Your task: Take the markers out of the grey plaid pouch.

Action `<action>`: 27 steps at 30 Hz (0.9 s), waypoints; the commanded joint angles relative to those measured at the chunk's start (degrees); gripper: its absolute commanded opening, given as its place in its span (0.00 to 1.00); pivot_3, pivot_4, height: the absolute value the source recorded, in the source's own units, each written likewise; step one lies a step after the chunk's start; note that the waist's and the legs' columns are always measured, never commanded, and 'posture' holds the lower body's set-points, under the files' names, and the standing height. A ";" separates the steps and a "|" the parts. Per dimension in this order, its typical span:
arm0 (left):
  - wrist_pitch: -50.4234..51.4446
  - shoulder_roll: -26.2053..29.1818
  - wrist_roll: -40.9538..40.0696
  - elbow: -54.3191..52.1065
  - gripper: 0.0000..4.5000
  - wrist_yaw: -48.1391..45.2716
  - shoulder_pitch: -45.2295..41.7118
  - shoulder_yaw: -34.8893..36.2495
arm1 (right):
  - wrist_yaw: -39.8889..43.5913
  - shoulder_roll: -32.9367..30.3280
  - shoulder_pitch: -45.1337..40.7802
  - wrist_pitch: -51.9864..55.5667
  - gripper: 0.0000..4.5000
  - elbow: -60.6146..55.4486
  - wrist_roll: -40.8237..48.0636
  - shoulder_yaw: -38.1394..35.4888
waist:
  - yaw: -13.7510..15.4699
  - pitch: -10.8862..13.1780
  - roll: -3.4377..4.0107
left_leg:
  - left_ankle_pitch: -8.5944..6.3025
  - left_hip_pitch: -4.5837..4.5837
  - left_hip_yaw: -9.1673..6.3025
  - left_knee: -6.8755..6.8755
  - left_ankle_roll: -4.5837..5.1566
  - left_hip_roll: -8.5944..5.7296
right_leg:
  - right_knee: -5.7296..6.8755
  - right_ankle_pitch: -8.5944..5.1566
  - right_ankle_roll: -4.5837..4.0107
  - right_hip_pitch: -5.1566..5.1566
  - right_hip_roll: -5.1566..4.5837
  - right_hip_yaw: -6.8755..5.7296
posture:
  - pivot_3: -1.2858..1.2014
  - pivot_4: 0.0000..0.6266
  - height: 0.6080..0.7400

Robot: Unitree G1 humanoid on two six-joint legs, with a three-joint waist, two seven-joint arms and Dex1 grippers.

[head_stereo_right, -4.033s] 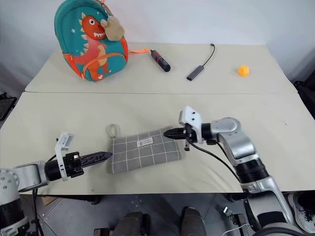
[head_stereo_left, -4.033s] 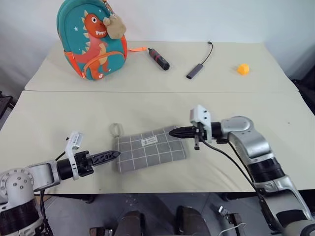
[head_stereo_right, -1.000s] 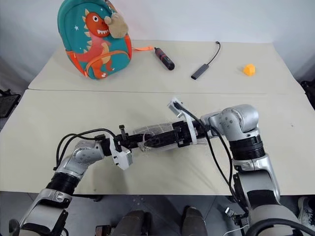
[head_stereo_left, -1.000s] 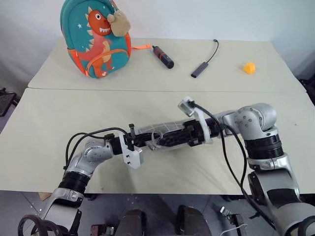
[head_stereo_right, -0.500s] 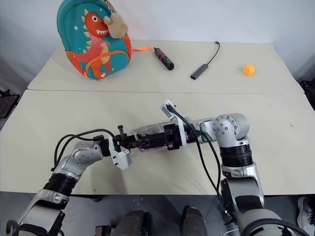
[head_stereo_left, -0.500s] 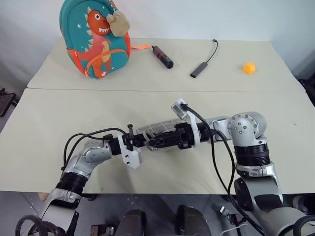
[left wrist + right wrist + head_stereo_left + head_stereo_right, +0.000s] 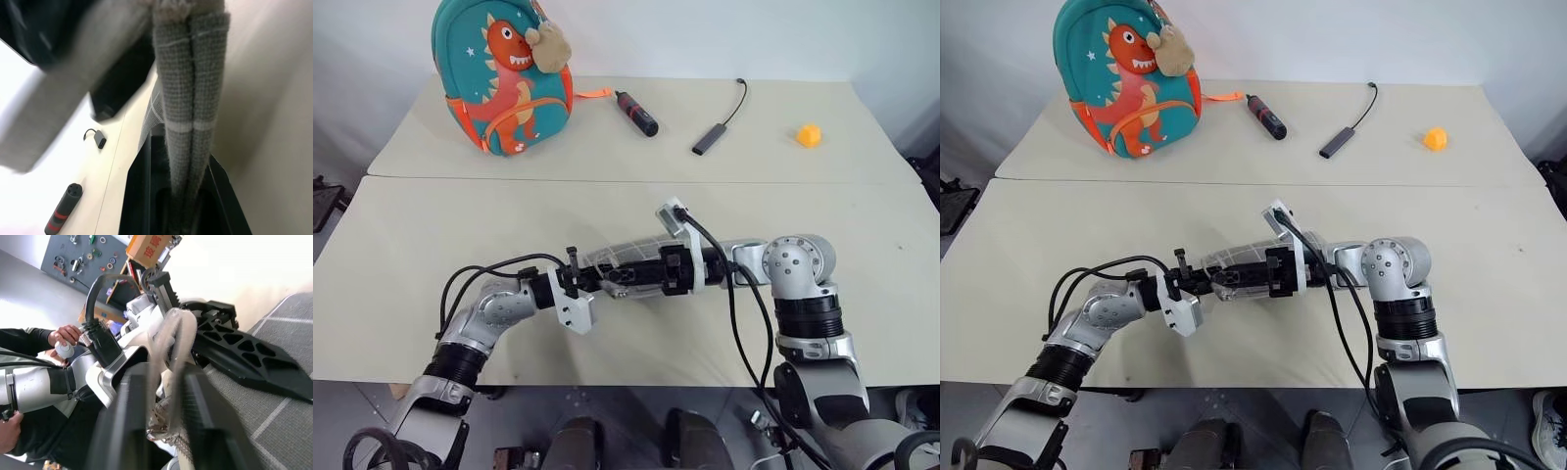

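Pouch (image 7: 631,257) hung above the surface (image 7: 401,255), left pincer (image 7: 599,279) clamped on one end, right pincer (image 7: 619,278) pinched on its loop. Opening step; next needs pulling the zip along.

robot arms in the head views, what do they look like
Both arms are silver-grey metal with round joint housings and black ribbed bands. Each wrist carries a white camera bracket fed by loose black cables. The left gripper and right gripper each have two black fingers with triangular cut-outs.
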 commanded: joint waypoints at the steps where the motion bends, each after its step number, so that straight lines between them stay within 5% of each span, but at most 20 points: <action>1: -0.18 0.31 -1.96 -2.22 0.00 1.32 -0.31 0.46 | -0.06 -0.05 -0.08 -1.67 0.01 -0.50 1.29 -1.33 | 0.00 0.00 0.00 | 0.00 0.00 0.00 0.00 0.00 0.00 | 0.00 0.00 0.00 0.00 0.00 0.00 | 0.52 0.24 1.00; 6: 1.17 0.08 -5.54 -2.08 0.00 0.09 -0.01 0.39 | 0.93 0.05 -0.47 -3.40 0.01 0.70 3.35 -4.59 | 0.03 0.00 0.00 | 0.00 0.00 0.00 0.00 0.00 0.00 | 0.00 0.00 0.00 0.00 0.00 0.00 | 0.52 0.24 1.00; 15: 30.88 -0.67 -40.64 -14.29 0.00 -21.75 7.00 0.14 | 3.30 -2.96 -1.49 -5.30 0.01 4.19 9.67 -12.59 | -0.51 0.00 0.00 | 0.00 0.00 -0.01 0.00 0.00 0.04 | 0.00 0.00 0.00 0.00 0.00 0.01 | 0.52 0.24 1.00; 18: 35.59 -1.03 -42.25 -16.82 0.00 -23.20 7.70 1.39 | 2.54 -2.82 -1.98 -5.69 0.01 5.08 10.95 -14.11 | -0.52 0.00 0.00 | 0.00 0.00 -0.01 0.00 0.00 0.04 | 0.01 0.00 0.00 0.00 0.00 0.02 | 0.52 0.24 1.00; 22: 54.24 0.01 -52.21 -22.74 0.00 -26.33 9.48 1.86 | 2.19 -3.05 -2.13 -7.49 0.01 5.40 12.63 -16.54 | -0.67 0.00 0.00 | 0.00 0.02 0.00 0.00 0.00 0.03 | 0.02 0.00 0.00 0.00 0.00 0.05 | 0.52 0.24 1.00; 27: 60.90 1.00 -52.32 -24.66 0.00 -29.09 10.68 3.14 | 0.65 -4.04 -2.84 -9.44 0.01 6.59 13.60 -18.91 | -0.83 0.00 0.00 | 0.00 0.02 0.04 0.00 0.00 0.01 | 0.02 0.00 0.00 0.01 0.00 0.06 | 0.52 0.24 1.00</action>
